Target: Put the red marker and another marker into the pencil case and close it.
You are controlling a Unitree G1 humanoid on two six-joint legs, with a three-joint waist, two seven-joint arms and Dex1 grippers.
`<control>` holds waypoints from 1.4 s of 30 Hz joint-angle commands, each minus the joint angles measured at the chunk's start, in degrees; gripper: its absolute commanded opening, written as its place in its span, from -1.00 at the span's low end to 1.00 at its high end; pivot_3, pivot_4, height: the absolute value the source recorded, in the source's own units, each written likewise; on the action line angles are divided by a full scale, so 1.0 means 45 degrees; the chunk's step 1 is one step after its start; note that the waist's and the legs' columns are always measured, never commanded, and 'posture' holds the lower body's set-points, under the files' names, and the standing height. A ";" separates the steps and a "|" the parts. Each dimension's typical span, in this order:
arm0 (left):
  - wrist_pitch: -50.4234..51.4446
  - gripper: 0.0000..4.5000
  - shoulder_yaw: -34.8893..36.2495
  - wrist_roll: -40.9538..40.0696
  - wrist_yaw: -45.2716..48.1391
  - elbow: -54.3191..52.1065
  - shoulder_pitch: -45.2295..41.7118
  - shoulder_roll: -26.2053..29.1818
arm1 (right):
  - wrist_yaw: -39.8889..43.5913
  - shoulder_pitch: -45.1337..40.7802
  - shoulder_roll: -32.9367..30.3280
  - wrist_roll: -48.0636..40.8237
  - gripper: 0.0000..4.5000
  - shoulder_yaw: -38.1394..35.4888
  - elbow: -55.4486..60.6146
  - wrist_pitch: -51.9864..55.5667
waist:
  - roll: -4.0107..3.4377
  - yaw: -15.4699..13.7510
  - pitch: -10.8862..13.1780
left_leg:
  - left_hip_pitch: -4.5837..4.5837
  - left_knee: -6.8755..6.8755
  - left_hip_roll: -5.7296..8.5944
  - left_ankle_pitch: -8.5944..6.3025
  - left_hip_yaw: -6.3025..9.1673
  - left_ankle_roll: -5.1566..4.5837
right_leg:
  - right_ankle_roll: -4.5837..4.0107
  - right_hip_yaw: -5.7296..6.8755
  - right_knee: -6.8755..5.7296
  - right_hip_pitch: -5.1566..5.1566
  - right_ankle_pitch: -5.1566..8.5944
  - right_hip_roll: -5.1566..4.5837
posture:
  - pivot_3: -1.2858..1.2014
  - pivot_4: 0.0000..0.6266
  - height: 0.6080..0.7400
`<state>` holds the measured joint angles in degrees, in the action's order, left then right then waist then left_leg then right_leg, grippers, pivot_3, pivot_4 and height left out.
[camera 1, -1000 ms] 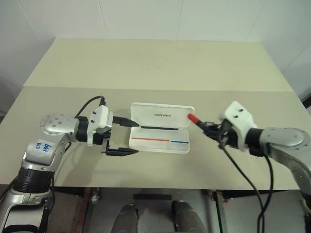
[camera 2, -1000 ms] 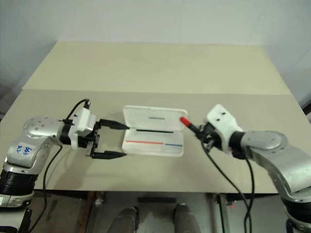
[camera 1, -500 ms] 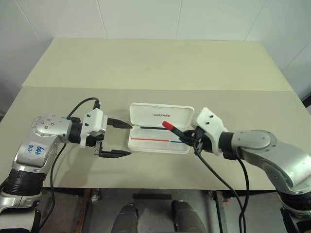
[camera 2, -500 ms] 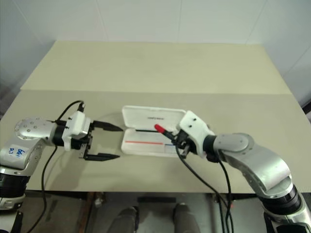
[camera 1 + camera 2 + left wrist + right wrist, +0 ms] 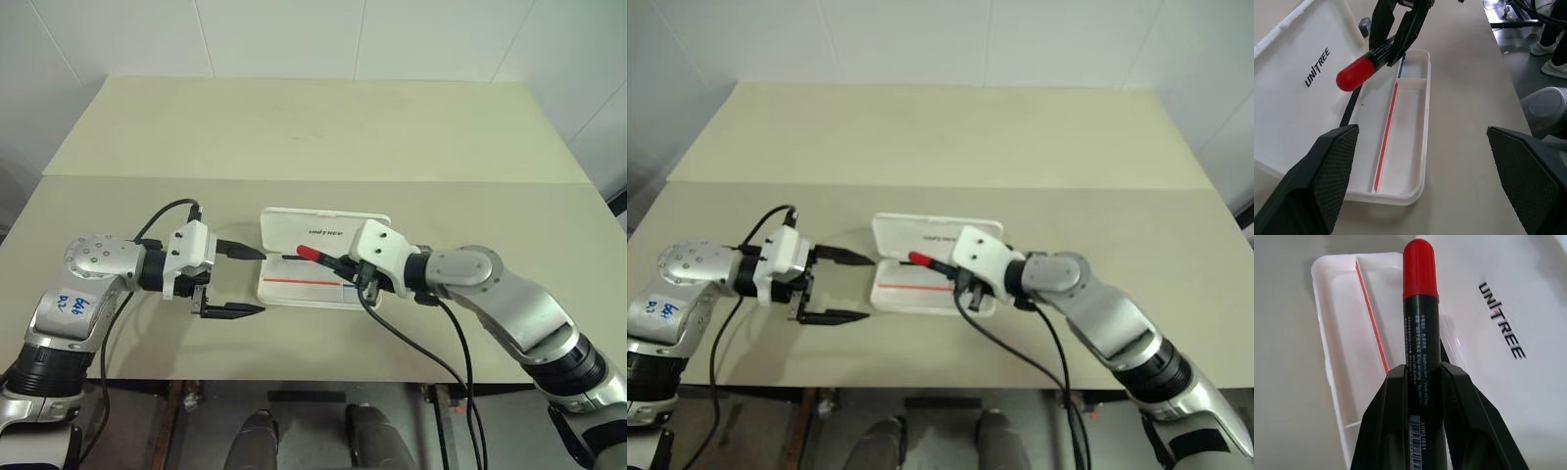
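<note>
The pencil case (image 5: pixel 364 227) lies open on the table, its lid flat behind the tray (image 5: pixel 1409 147). Above the tray hovers the red marker (image 5: pixel 310 254), red cap pointing toward my left gripper. My right gripper (image 5: pixel 345 266) is shut on its black barrel (image 5: pixel 1420 342), one finger (image 5: pixel 1391 426) on each side of it. My left gripper (image 5: pixel 257 281) stands open just off the case's left end with nothing between its fingers (image 5: pixel 1317 186). Another marker is out of view.
The table is bare beside the lid's far corner. The beige table (image 5: pixel 313 137) stretches wide behind the case. Its front edge runs close below both grippers, and black cables hang from both wrists.
My right gripper has carried the red marker leftward, from beyond the case's right end to above the tray, and has rolled. The left gripper has stayed open in about the same place.
</note>
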<state>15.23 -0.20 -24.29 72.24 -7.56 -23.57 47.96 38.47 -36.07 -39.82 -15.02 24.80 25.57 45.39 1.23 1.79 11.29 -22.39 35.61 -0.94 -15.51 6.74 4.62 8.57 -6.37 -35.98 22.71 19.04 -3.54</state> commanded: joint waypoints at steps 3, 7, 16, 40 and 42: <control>-0.0099 1.00 0.0256 -0.0114 -0.0157 -0.0376 0.0107 -0.0049 | 0.0779 -0.0504 0.0307 0.0962 -0.74 0.0243 -0.0602 -0.1550 | -0.0001 0.0001 0.0000 | 0.0000 0.0000 0.0000 0.0000 0.0000 0.0000 | 0.0000 0.0000 -0.0001 0.0000 0.0000 0.0000 | 0.03 -0.52 1.00; -0.0072 1.00 0.0222 -0.0112 -0.0246 -0.0443 0.0112 -0.0119 | 0.1093 -0.0598 0.0591 0.1533 -0.74 0.0372 -0.1145 -0.2278 | -0.0001 0.0002 0.0000 | 0.0002 0.0002 0.0000 0.0000 0.0000 0.0000 | 0.0000 0.0001 -0.0008 0.0000 0.0000 0.0001 | 0.03 -0.52 1.00; -0.0033 1.00 0.0188 -0.0134 -0.0402 -0.0534 0.0142 -0.0186 | 0.1735 -0.0617 0.1083 0.2238 0.04 0.0267 -0.1840 -0.2855 | -0.0001 0.0005 0.0001 | 0.0002 0.0001 0.0000 0.0000 0.0001 0.0001 | -0.0001 0.0001 -0.0011 0.0003 0.0000 0.0001 | 0.03 -0.52 1.00; 0.0018 1.00 0.0408 -0.0098 -0.0539 -0.0370 0.0147 -0.0180 | 0.3731 0.0180 0.0289 -0.2277 -0.81 -0.3392 0.1293 0.0622 | -0.0002 -0.0027 0.0001 | 0.0001 0.0003 0.0000 0.0001 0.0002 0.0002 | -0.0001 0.0002 -0.0017 0.0003 0.0000 0.0001 | 0.03 -0.52 1.00; 0.0174 1.00 0.0740 -0.0115 -0.1053 -0.0296 0.0251 -0.0270 | 0.3704 0.0322 0.0087 -0.2725 -0.99 -0.3891 0.1468 0.0737 | -0.0002 -0.0013 0.0001 | 0.0001 0.0004 0.0000 0.0001 0.0001 0.0002 | -0.0001 0.0002 -0.0018 0.0003 0.0000 -0.0001 | 0.03 -0.52 1.00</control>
<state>15.64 0.31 -24.31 69.43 -8.20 -22.90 46.72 54.59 -34.68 -38.76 -24.86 10.50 29.61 48.19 1.22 1.73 11.29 -22.38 35.64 -0.94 -15.51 6.74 4.63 8.57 -6.36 -36.06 22.72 19.04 -3.53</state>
